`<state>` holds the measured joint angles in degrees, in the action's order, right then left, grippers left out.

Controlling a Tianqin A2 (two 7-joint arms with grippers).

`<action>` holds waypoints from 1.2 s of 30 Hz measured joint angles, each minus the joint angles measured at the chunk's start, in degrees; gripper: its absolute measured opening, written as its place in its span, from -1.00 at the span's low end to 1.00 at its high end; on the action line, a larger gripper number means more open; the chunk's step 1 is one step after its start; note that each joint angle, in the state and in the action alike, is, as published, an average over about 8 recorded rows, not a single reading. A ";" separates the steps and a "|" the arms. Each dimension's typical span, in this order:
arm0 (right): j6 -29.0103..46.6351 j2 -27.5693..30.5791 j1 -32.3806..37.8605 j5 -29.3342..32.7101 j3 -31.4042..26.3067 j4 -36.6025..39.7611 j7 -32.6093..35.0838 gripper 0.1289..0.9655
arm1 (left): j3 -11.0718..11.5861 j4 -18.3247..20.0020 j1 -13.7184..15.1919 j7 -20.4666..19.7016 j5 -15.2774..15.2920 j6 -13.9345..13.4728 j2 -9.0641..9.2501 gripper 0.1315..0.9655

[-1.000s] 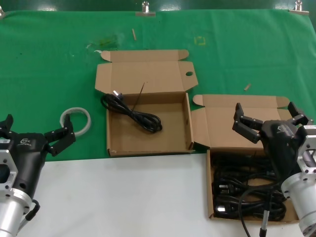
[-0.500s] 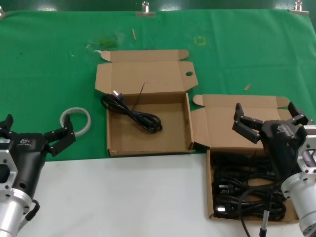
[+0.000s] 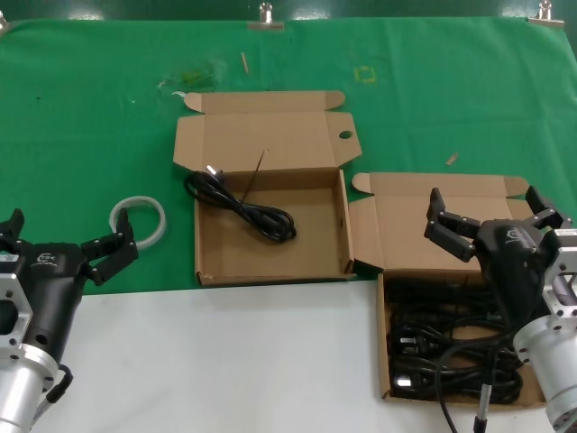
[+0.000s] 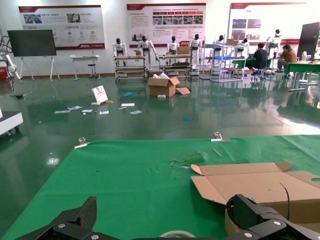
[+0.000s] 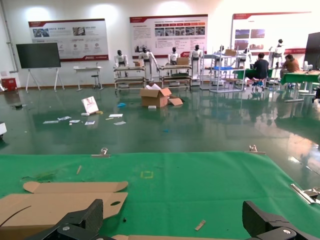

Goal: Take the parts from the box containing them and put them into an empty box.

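Hovering right hand (image 3: 491, 219) agape above power cords (image 3: 451, 347) | no legible labels

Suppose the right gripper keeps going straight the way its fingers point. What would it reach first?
The right gripper, open, points away from the robot over its box's raised lid. It would probably pass above the lid and meet only green cloth beyond; depth is unclear.

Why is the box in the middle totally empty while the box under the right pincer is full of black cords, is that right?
Not quite. The head view shows the middle box already holds one black power cord, so it is not totally empty. The box under the open right pincer is indeed full of black cords.
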<state>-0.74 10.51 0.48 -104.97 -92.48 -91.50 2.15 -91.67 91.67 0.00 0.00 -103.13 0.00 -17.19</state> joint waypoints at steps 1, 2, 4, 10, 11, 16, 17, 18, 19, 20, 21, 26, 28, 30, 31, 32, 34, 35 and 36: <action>0.00 0.00 0.00 0.00 0.00 0.00 0.00 1.00 | 0.00 0.00 0.00 0.00 0.00 0.00 0.00 1.00; 0.00 0.00 0.00 0.00 0.00 0.00 0.00 1.00 | 0.00 0.00 0.00 0.00 0.00 0.00 0.00 1.00; 0.00 0.00 0.00 0.00 0.00 0.00 0.00 1.00 | 0.00 0.00 0.00 0.00 0.00 0.00 0.00 1.00; 0.00 0.00 0.00 0.00 0.00 0.00 0.00 1.00 | 0.00 0.00 0.00 0.00 0.00 0.00 0.00 1.00; 0.00 0.00 0.00 0.00 0.00 0.00 0.00 1.00 | 0.00 0.00 0.00 0.00 0.00 0.00 0.00 1.00; 0.00 0.00 0.00 0.00 0.00 0.00 0.00 1.00 | 0.00 0.00 0.00 0.00 0.00 0.00 0.00 1.00; 0.00 0.00 0.00 0.00 0.00 0.00 0.00 1.00 | 0.00 0.00 0.00 0.00 0.00 0.00 0.00 1.00; 0.00 0.00 0.00 0.00 0.00 0.00 0.00 1.00 | 0.00 0.00 0.00 0.00 0.00 0.00 0.00 1.00; 0.00 0.00 0.00 0.00 0.00 0.00 0.00 1.00 | 0.00 0.00 0.00 0.00 0.00 0.00 0.00 1.00; 0.00 0.00 0.00 0.00 0.00 0.00 0.00 1.00 | 0.00 0.00 0.00 0.00 0.00 0.00 0.00 1.00; 0.00 0.00 0.00 0.00 0.00 0.00 0.00 1.00 | 0.00 0.00 0.00 0.00 0.00 0.00 0.00 1.00; 0.00 0.00 0.00 0.00 0.00 0.00 0.00 1.00 | 0.00 0.00 0.00 0.00 0.00 0.00 0.00 1.00; 0.00 0.00 0.00 0.00 0.00 0.00 0.00 1.00 | 0.00 0.00 0.00 0.00 0.00 0.00 0.00 1.00; 0.00 0.00 0.00 0.00 0.00 0.00 0.00 1.00 | 0.00 0.00 0.00 0.00 0.00 0.00 0.00 1.00; 0.00 0.00 0.00 0.00 0.00 0.00 0.00 1.00 | 0.00 0.00 0.00 0.00 0.00 0.00 0.00 1.00; 0.00 0.00 0.00 0.00 0.00 0.00 0.00 1.00 | 0.00 0.00 0.00 0.00 0.00 0.00 0.00 1.00; 0.00 0.00 0.00 0.00 0.00 0.00 0.00 1.00 | 0.00 0.00 0.00 0.00 0.00 0.00 0.00 1.00; 0.00 0.00 0.00 0.00 0.00 0.00 0.00 1.00 | 0.00 0.00 0.00 0.00 0.00 0.00 0.00 1.00; 0.00 0.00 0.00 0.00 0.00 0.00 0.00 1.00 | 0.00 0.00 0.00 0.00 0.00 0.00 0.00 1.00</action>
<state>-0.74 10.51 0.48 -104.97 -92.48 -91.50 2.16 -91.67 91.67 0.00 0.00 -103.13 0.00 -17.19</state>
